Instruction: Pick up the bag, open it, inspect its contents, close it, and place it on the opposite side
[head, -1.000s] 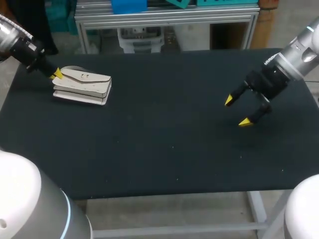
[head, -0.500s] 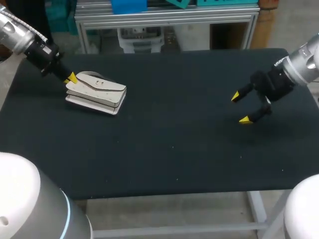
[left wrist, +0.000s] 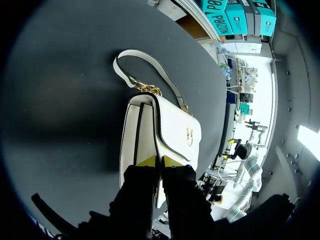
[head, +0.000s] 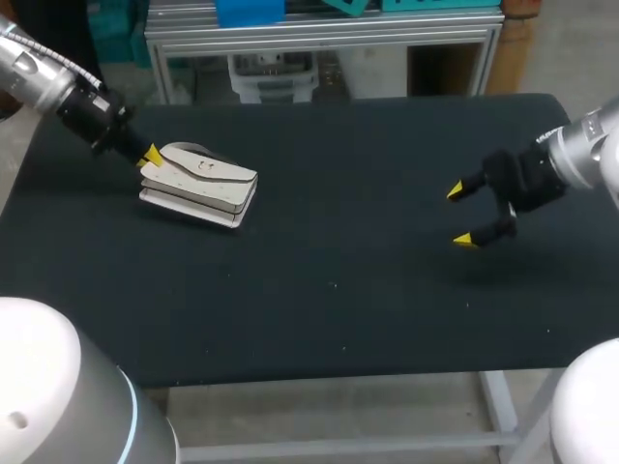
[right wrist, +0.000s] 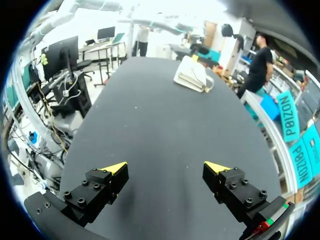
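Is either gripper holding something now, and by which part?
The left gripper pinches the white bag at its end opposite the strap; the right gripper holds nothing.

The black-topped table (head: 319,290) is seen nearly whole from above and behind the robot, looking down. The left wrist camera is held close against the white leather flap handbag (left wrist: 170,135) at far left — it is caught small and distant by the right wrist camera, aimed leftward across the tabletop.
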Available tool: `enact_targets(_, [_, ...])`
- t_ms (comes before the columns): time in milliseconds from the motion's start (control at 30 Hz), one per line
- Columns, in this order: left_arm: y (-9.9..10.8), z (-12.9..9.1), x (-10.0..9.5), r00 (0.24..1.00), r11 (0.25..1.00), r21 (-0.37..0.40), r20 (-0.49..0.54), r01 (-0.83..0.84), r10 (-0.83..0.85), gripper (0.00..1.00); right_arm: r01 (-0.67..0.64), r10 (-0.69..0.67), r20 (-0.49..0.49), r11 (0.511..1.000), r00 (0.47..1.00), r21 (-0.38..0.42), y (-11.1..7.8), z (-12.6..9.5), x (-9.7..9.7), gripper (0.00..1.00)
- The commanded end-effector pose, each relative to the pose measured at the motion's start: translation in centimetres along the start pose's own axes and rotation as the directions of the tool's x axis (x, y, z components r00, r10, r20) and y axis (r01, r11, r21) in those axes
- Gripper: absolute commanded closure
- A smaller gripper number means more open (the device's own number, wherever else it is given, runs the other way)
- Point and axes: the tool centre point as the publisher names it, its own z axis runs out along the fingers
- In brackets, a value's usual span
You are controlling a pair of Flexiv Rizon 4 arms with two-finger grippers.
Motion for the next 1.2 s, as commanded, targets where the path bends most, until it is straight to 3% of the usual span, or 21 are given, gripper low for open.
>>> enact_targets(33, [0.5, 0.1, 0.2, 1.0, 0.994, 0.106, 0.002, 0.001, -0.001, 1.0, 0.0, 0.0, 0.008, 1.0, 1.0, 0.003, 0.0, 0.0, 0.2, 0.0])
enact_targets(233, [0.7, 0.1, 0.5, 1.0, 0.993, 0.114, -0.008, -0.003, 0.004, 1.0, 0.006, -0.006, -0.03, 1.0, 1.0, -0.02, 0.1, 0.7, 0.2, 0.0])
enact_targets(467, [2.4, 3.2, 2.4, 0.999, 0.986, 0.166, -0.044, -0.017, 0.025, 1.0, 0.002, -0.004, -0.064, 1.0, 0.998, -0.026, 0.7, 2.1, 0.2, 0.0])
enact_targets(533, [2.7, 4.0, 2.9, 0.999, 0.977, 0.213, -0.045, -0.016, 0.026, 1.0, -0.001, 0.0, -0.067, 1.0, 0.998, -0.023, 0.8, 2.2, 0.1, 0.0])
enact_targets(933, [4.3, 7.9, 6.0, 0.975, 0.912, 0.385, -0.215, 0.14, -0.059, 1.0, -0.016, 0.015, -0.074, 1.0, 0.997, -0.011, 0.7, 2.4, -0.1, 0.0])
enact_targets(1200, [5.7, 10.9, 8.6, 0.965, 0.894, 0.416, -0.254, 0.166, -0.062, 1.0, -0.016, 0.015, -0.074, 1.0, 0.997, -0.011, 0.7, 2.4, -0.1, 0.0])
